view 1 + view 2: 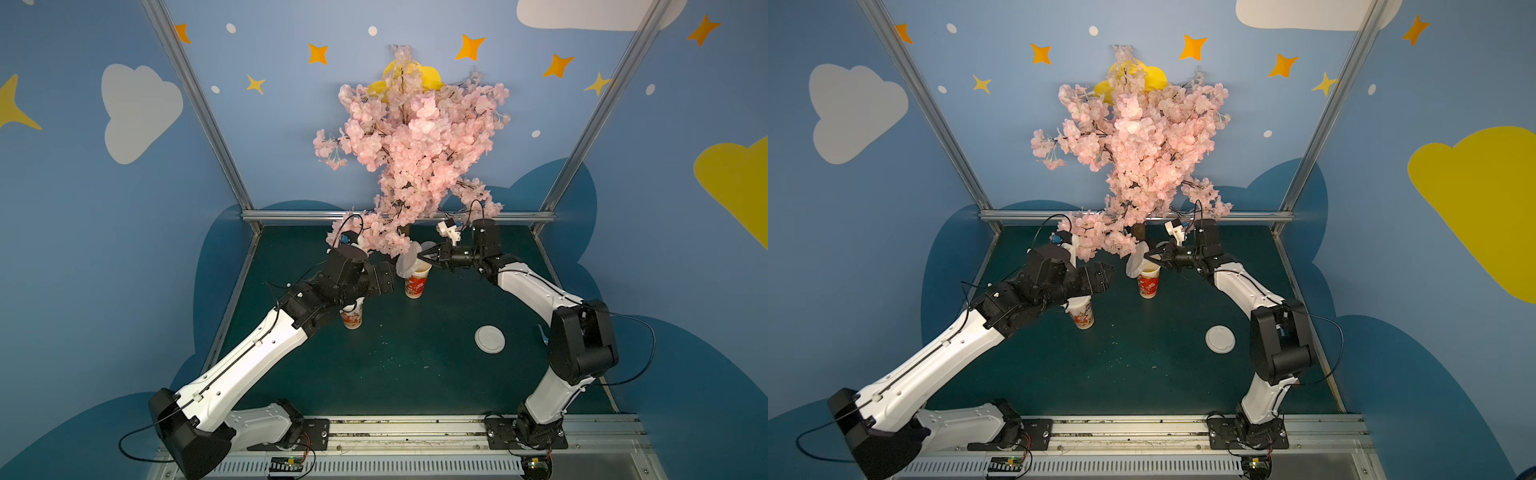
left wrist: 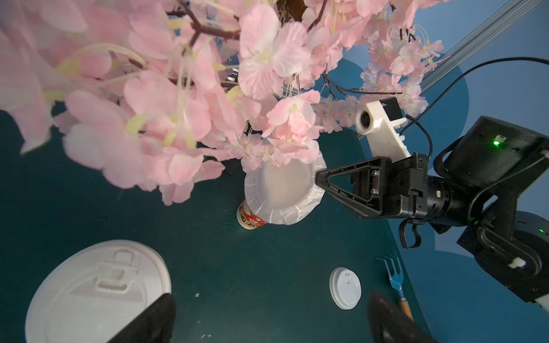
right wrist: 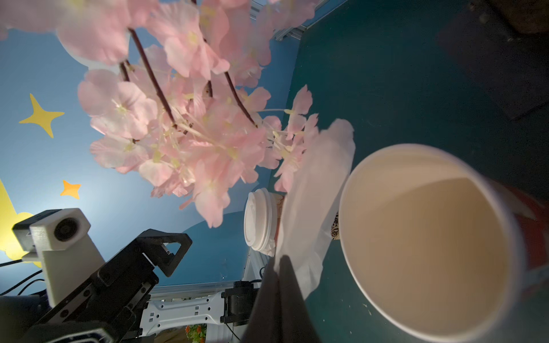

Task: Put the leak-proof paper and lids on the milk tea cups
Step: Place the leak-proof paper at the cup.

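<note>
Paper (image 1: 406,262) stands almost on edge, pinched at its rim by the pressed-together fingers of the right gripper (image 1: 420,254), just beside and above the open far cup (image 1: 417,284). Covering that cup looks like the step in hand, and the next move calls for tipping the sheet flat and centring it on the mouth before release. Left gripper (image 1: 1106,277) hovers empty, fingers spread wide, just above the lidded near cup (image 1: 1081,313); around them are a dark green table (image 1: 374,365) with a loose lid (image 1: 490,339), overhanging blossom branches (image 1: 415,145) and blue starred walls (image 1: 104,187).
</note>
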You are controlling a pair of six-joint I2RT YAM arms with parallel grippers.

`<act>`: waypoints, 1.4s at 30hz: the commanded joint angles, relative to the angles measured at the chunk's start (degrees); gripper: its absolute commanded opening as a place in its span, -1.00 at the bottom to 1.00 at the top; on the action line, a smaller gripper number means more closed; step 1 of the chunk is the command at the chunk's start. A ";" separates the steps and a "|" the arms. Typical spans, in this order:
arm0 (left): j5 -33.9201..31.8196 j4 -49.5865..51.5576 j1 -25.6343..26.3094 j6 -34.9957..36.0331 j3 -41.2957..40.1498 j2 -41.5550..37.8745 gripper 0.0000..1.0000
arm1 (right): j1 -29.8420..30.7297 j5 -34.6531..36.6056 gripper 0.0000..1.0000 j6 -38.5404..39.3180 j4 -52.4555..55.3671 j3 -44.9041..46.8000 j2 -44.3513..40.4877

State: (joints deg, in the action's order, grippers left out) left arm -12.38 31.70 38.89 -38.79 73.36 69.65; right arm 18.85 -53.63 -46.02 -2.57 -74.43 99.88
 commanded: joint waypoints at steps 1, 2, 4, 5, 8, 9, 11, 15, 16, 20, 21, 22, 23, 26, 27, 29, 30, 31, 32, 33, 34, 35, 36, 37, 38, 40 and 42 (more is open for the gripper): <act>-0.80 1.08 -0.33 0.63 -0.85 -0.98 1.00 | -1.59 -1.07 -1.00 1.25 0.08 -1.07 0.69; -0.80 1.08 -0.30 0.56 -0.94 -0.92 1.00 | -1.94 -1.12 -1.00 1.36 0.26 -0.94 0.73; -0.56 0.84 -0.31 0.55 -1.16 -0.76 1.00 | -2.75 -1.04 -1.00 2.10 0.86 -0.45 0.40; -0.46 0.65 -0.35 0.40 -1.28 -0.75 1.00 | -3.13 -1.06 -1.00 2.39 1.13 -0.24 0.32; -0.06 0.40 -0.36 0.36 -1.29 -0.68 1.00 | -3.96 -1.25 -1.00 2.77 1.34 0.38 0.61; -0.10 0.38 -0.31 0.29 -1.29 -0.57 1.00 | -4.17 -1.40 -1.00 2.84 1.42 0.52 0.74; 0.07 0.39 -0.33 0.20 -1.38 -0.57 1.00 | -4.37 -1.33 -1.00 2.87 1.50 1.07 0.82; 0.03 0.38 -0.32 0.07 -1.69 -0.91 1.00 | -4.44 -1.22 -1.00 2.36 1.07 2.67 0.85; 0.08 0.29 -0.29 -0.06 -1.86 -0.99 1.00 | -4.43 -1.22 -1.00 2.34 0.99 3.04 0.91; 0.34 0.05 -0.31 -0.42 -2.17 -1.00 1.00 | -4.54 -0.81 -1.00 2.42 1.37 4.14 0.85; 0.52 0.03 -0.30 -0.46 -2.26 -1.01 1.00 | -4.64 -0.52 -1.00 2.50 1.60 4.38 0.80; 0.52 0.03 -0.31 -0.52 -2.34 -1.02 1.00 | -4.87 -0.07 -1.00 2.72 2.03 4.47 0.81; 0.58 0.03 -0.30 -0.59 -2.39 -0.99 1.00 | -5.06 0.16 -1.00 2.86 2.43 4.47 0.91; 0.69 -0.15 -0.31 -0.68 -2.61 -1.13 1.00 | -5.46 0.63 -1.00 2.70 2.69 4.47 1.49; 0.77 -0.21 -0.36 -0.77 -2.70 -1.29 1.00 | -5.59 0.63 -1.00 2.69 2.75 4.39 1.68; 0.87 -0.24 -0.31 -0.85 -2.86 -1.36 1.00 | -5.73 0.80 -1.00 2.69 2.95 4.21 1.94; 0.87 -0.24 -0.29 -1.00 -2.92 -1.43 1.00 | -5.80 0.80 -1.00 2.69 2.98 4.12 2.12; 0.95 -0.33 -0.31 -1.03 -3.01 -1.44 1.00 | -5.94 0.88 -1.00 2.84 3.25 4.00 2.25; 0.95 -0.33 -0.31 -0.96 -3.05 -1.51 1.00 | -6.06 0.97 -1.00 2.87 3.44 3.95 2.41; 0.96 -0.33 -0.31 -0.99 -3.05 -1.62 1.00 | -6.10 0.89 -1.00 2.95 3.47 3.95 2.52; 0.96 -0.40 -0.28 -1.03 -3.05 -1.51 1.00 | -6.11 0.89 -1.00 3.04 3.56 4.00 2.59; 0.96 -0.41 -0.31 -1.03 -3.13 -1.58 1.00 | -6.21 0.89 -1.00 3.11 3.72 3.95 2.65; 0.96 -0.48 -0.38 -1.03 -3.14 -1.45 1.00 | -6.13 0.87 -1.00 3.22 3.84 3.99 2.69; 0.96 -0.50 -0.33 -1.03 -3.14 -1.40 1.00 | -6.12 0.83 -1.00 3.22 3.82 4.04 2.62; 1.04 -0.50 -0.32 -1.03 -3.14 -1.24 1.00 | -6.12 0.88 -1.00 3.28 3.84 4.12 2.61; 1.09 -0.59 -0.35 -1.03 -3.22 -1.28 1.00 | -6.14 0.80 -1.00 3.47 4.06 4.12 2.69; 1.13 -0.67 -0.31 -1.16 -3.14 -1.23 1.00 | -6.16 0.68 -1.00 3.57 4.11 4.10 2.69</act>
State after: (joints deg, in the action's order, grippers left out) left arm -11.64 31.59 38.74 -39.46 70.59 69.19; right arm 12.80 -52.95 -43.51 0.80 -70.39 102.00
